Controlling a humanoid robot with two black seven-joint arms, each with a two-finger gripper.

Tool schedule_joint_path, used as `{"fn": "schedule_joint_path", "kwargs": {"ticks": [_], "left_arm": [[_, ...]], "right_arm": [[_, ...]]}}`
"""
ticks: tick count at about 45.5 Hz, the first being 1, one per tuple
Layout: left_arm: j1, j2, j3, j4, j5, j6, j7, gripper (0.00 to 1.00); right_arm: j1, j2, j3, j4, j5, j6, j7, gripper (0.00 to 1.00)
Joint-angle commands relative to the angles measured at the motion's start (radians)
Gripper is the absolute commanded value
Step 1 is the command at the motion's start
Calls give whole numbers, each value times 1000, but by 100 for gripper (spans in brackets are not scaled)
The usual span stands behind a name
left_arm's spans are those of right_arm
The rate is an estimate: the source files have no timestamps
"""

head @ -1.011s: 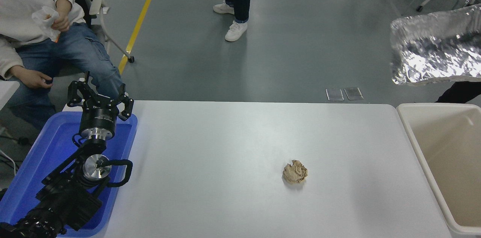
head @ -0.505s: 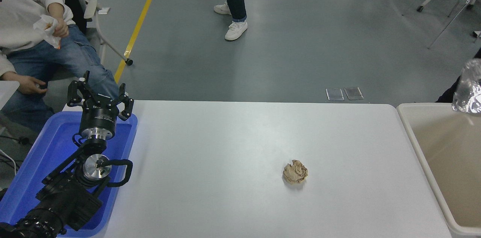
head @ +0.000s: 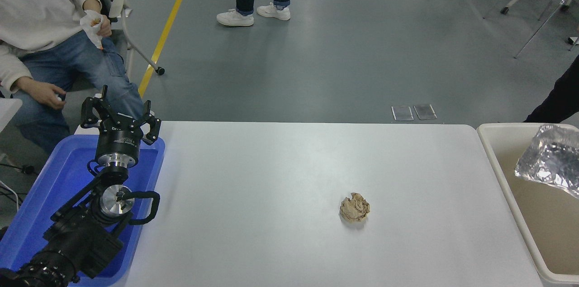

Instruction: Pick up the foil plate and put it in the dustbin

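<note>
The white table was the landmark — smooth, matte, with rounded corners. Against its right edge stood the dustbin, cream plastic with a thick rounded rim; the foil plate, shiny and crinkled, hung tilted over it, still held by the right gripper. At the table's left a blue plastic tray sat under the parked left gripper, its black fingers spread. Toward the table's right rested a crumpled brown paper ball. Beyond the far left corner, a seated person's sweatshirt read "1919".

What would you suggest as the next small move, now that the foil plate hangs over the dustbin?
Lower the foil plate into the dustbin with the right arm and let go: the foil plate is still held over the dustbin, though no end effector shows on it. The left end effector is parked over the blue tray.
</note>
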Motion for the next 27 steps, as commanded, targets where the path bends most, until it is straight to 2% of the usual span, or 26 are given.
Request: {"fn": "schedule_joint_path", "kwargs": {"ticks": [1, 13, 14, 15, 17, 27], "left_arm": [[0, 0, 0, 0, -1, 0, 0, 99], [0, 0, 0, 0, -1, 0, 0, 99], [0, 0, 0, 0, -1, 0, 0, 99], [0, 0, 0, 0, -1, 0, 0, 99], [0, 0, 0, 0, -1, 0, 0, 99], [0, 0, 0, 0, -1, 0, 0, 99]], "right_arm": [[-91, 68, 67, -29, 62, -99, -5, 0], [-97, 66, 87, -42, 120, -106, -7, 0], [-97, 66, 87, -42, 120, -109, -7, 7], [-97, 66, 87, -42, 122, -113, -5, 36], [-97, 65, 92, -42, 125, -115, -5, 99], [-87, 59, 103, -33, 128, -104, -4, 100]]}}
